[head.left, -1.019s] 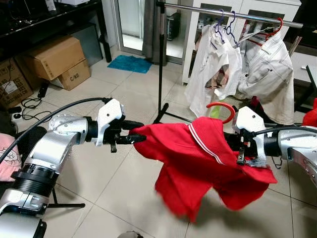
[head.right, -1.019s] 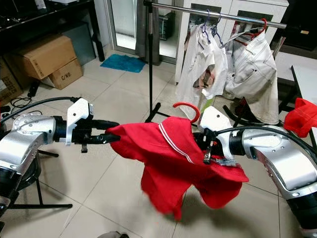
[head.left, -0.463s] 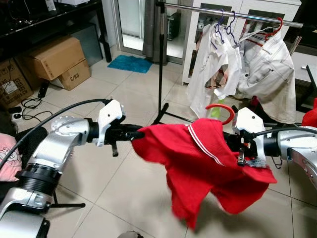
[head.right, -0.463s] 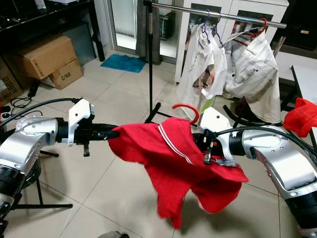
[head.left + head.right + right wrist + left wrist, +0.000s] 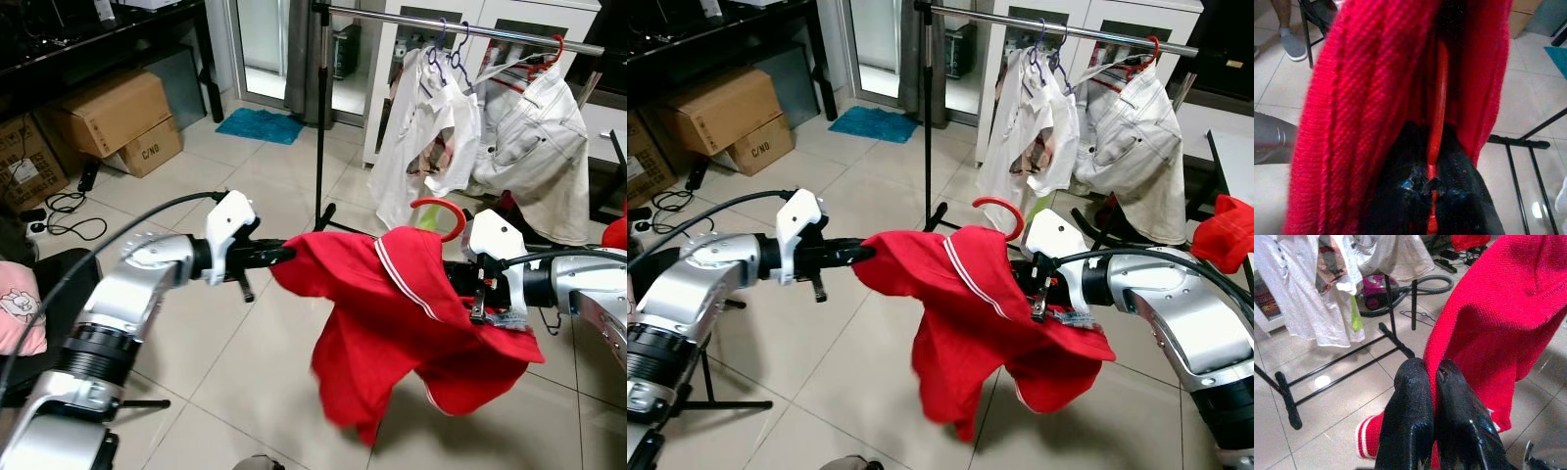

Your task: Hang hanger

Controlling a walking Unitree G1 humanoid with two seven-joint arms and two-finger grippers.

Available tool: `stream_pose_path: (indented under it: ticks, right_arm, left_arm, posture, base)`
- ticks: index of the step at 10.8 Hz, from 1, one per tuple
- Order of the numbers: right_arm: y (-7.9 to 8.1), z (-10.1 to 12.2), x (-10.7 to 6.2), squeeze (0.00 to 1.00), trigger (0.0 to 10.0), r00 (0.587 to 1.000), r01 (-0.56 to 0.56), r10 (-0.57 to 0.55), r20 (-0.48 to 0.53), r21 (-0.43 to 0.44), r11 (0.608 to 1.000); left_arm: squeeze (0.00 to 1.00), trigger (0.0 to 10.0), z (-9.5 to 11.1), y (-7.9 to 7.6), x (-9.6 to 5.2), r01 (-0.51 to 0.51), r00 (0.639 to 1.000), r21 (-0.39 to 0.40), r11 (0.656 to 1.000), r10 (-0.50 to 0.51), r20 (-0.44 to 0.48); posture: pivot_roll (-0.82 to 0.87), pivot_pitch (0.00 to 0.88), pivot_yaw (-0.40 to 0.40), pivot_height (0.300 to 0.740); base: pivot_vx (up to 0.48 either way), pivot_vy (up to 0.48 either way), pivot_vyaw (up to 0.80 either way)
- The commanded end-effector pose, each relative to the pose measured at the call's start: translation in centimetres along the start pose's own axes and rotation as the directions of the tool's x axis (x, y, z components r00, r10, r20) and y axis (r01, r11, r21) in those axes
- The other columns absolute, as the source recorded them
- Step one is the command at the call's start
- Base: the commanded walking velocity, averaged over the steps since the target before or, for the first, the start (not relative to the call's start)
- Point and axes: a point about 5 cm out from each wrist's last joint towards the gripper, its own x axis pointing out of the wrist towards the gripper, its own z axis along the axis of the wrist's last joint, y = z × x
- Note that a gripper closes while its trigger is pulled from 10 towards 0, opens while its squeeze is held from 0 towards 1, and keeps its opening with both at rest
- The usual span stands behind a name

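A: Step in hand?

B: Holding the garment between both grippers, not hung yet. The red hanger (image 5: 437, 211) sat inside the red shirt (image 5: 392, 323), only its hook poking up out of the collar, mid-scene, low and nearer than the clothes rail (image 5: 460, 29).

A: Grippers?

B: The right gripper (image 5: 1432, 183) had its fingers closed on the hanger's red bar, cloth bunched on both sides of it. The left gripper (image 5: 1427, 382) had its fingers pinched shut on the shirt's left edge, holding it out to the left.

A: Where's the rail versus the hook?

B: Rail ran far and high across the top, hook well below it. White shirts (image 5: 426, 127) and a pale jacket (image 5: 529, 137) already hung on its right part; the bare stretch was nearer the upright pole (image 5: 318, 117) on the left.

A: Next move?

B: My read: raise the right arm and go forward so the hook clears over the rail at a free spot, then lower. The left hold probably needs releasing, or it'll drag the shirt sideways off the hanger.
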Motion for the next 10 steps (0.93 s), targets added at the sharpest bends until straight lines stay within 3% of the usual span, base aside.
stream_pose_path:
  ticks: [1, 2, 4, 6, 7, 9, 10]
  right_arm:
    - [-0.4, 1.3, -0.6, 0.00, 10.0, 0.999, 0.021, -0.019, 0.045, -0.053, 0.998]
    - [-0.4, 1.2, -0.5, 0.00, 10.0, 0.999, 0.028, -0.025, 0.045, -0.050, 0.998]
    - [-0.5, 1.1, -0.5, 0.00, 10.0, 0.998, 0.038, -0.036, 0.044, -0.044, 0.998]
    - [-1.0, 1.0, -0.6, 0.00, 10.0, 0.994, 0.097, -0.095, 0.049, -0.038, 0.995]
    - [-1.2, 0.6, -1.0, 0.00, 10.0, 0.994, 0.109, -0.108, 0.031, -0.043, 0.993]
    - [-0.7, -0.6, -2.0, 0.00, 10.0, 0.997, 0.051, -0.055, -0.045, -0.075, 0.996]
    - [-0.5, -0.7, -2.1, 0.00, 10.0, 0.998, 0.037, -0.041, -0.045, -0.076, 0.996]
  left_arm:
    - [0.00, 0.0, 0.2, 1.1, -0.7, -0.126, 0.992, -0.039, 0.991, 0.127, 0.009]
    - [0.00, 0.0, 0.2, 1.7, -0.5, -0.245, 0.969, -0.058, 0.968, 0.246, 0.015]
    - [0.00, 0.0, 0.3, 1.6, -0.3, -0.311, 0.949, -0.078, 0.947, 0.313, 0.026]
    - [0.00, 0.0, -0.9, 0.3, -0.2, -0.239, 0.971, -0.057, 0.969, 0.239, -0.002]
    - [0.00, 0.0, -1.9, -0.1, -1.0, -0.186, 0.982, -0.017, 0.982, 0.186, -0.037]
    - [0.00, 0.0, -1.3, 0.9, -3.1, -0.162, 0.987, 0.010, 0.987, 0.162, -0.020]
    - [0.00, 0.0, -0.4, 1.0, -3.9, -0.096, 0.995, 0.001, 0.995, 0.096, 0.020]
  posture:
    - [-0.03, 0.000, 0.035, 0.740]
    - [-0.03, 0.000, 0.034, 0.740]
    - [-0.03, 0.000, 0.034, 0.740]
    - [-0.03, 0.000, 0.034, 0.740]
    - [-0.03, 0.000, 0.036, 0.740]
    - [-0.03, 0.000, 0.028, 0.740]
    - [-0.03, 0.000, 0.025, 0.740]
  base:
    - [0.000, 0.000, 0.00]
    - [0.000, 0.000, 0.00]
    - [0.000, 0.000, 0.00]
    - [0.000, 0.000, 0.00]
    - [0.000, 0.000, 0.00]
    - [0.000, 0.000, 0.00]
    - [0.000, 0.000, 0.00]
